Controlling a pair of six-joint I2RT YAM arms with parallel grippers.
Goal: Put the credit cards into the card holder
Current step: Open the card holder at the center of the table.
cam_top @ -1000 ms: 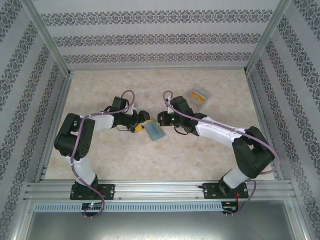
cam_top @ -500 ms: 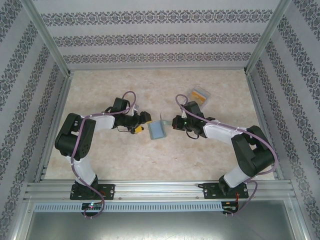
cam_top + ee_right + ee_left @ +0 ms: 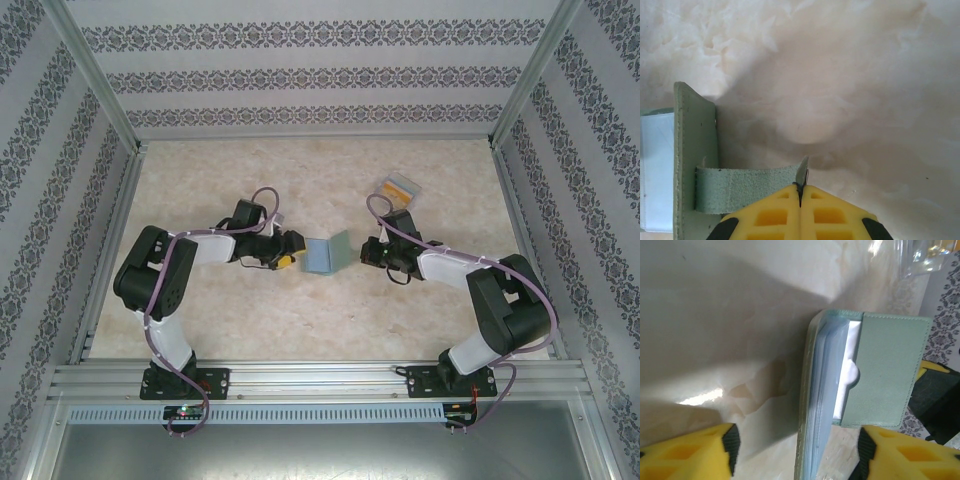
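The left claw is spread wide, its yellow fingers apart, with the card holder just ahead, lying open mid-table, one cover tilted up. The right claw is pressed together, pinching the holder's strap. Back right, a clear case lies well apart, with something orange inside.

Beige marbled table, glossy in patches. Mid-table: grey-green card holder on surface, open, one flap tilted up, blue-grey inside showing. Far right, well apart from it: clear plastic case lying flat, orange-yellow visible inside.
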